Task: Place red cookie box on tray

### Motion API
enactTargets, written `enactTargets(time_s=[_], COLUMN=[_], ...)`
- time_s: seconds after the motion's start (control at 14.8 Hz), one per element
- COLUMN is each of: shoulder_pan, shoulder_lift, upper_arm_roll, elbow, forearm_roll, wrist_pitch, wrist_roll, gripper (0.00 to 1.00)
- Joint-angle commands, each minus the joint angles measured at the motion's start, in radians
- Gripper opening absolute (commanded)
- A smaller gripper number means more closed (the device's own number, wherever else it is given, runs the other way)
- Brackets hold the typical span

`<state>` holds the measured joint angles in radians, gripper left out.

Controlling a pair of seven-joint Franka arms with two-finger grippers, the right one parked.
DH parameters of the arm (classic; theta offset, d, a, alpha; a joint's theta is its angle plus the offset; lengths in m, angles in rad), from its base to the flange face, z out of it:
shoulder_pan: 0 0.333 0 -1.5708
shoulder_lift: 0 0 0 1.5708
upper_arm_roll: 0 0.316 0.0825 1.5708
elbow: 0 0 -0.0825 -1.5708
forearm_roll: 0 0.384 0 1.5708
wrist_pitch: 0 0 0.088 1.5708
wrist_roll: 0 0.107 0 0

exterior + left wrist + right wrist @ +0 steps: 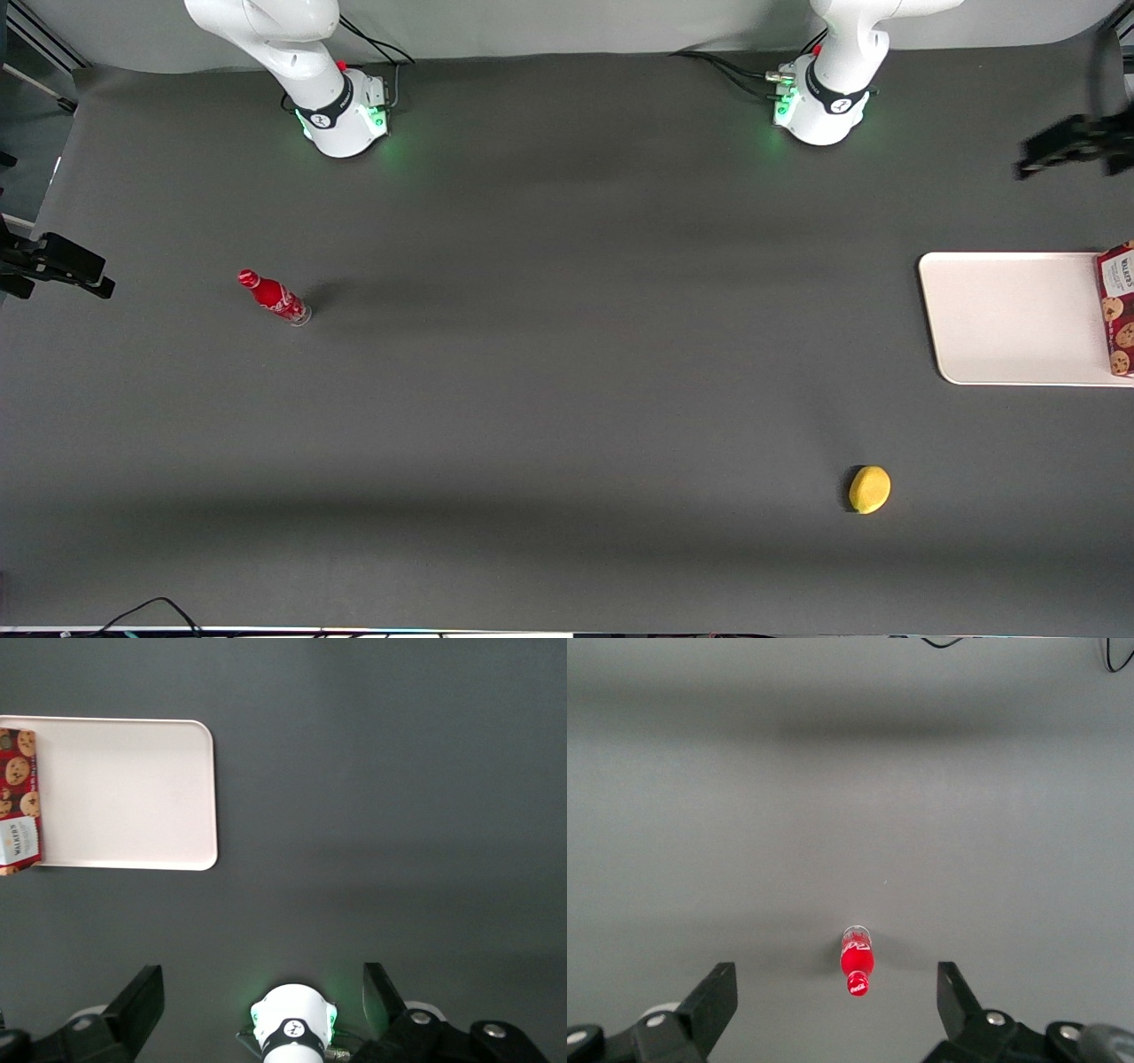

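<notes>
The red cookie box (1119, 308) lies flat on the tray (1010, 319), along the tray's edge toward the working arm's end of the tabletop (567, 399), its long axis running along that short edge, away from the front camera toward the arm bases. Judged from this, the placing looks done or nearly done. The gripper (261, 997) hangs high above bare tabletop, its two fingers (142, 997) spread wide with nothing between them. In the front view it shows as a dark blur (1076, 142) farther from the camera than the tray, well apart from the box. So the box lies nearer the front camera than the fingers and below them. A small red bottle (273, 297) stands toward the parked arm's end (not part of this task), and a yellow lemon (869, 489) sits nearer the camera than the tray.
</notes>
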<state>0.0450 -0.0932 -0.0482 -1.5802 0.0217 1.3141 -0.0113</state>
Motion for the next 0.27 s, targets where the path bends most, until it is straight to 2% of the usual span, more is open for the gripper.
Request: enactTargets(time_s=[0.0,0.2], shoulder_pan=[0.009,0.010], shoulder_lift=[-0.079,-0.033], upper_arm_roll=[-0.053,-0.053], elbow=[-0.117,-0.051], forearm_roll=[0.000,-0.026], wrist_pitch=[0.082,0.071], wrist_roll=[-0.035,-0.024], gripper=[1.00,1.00])
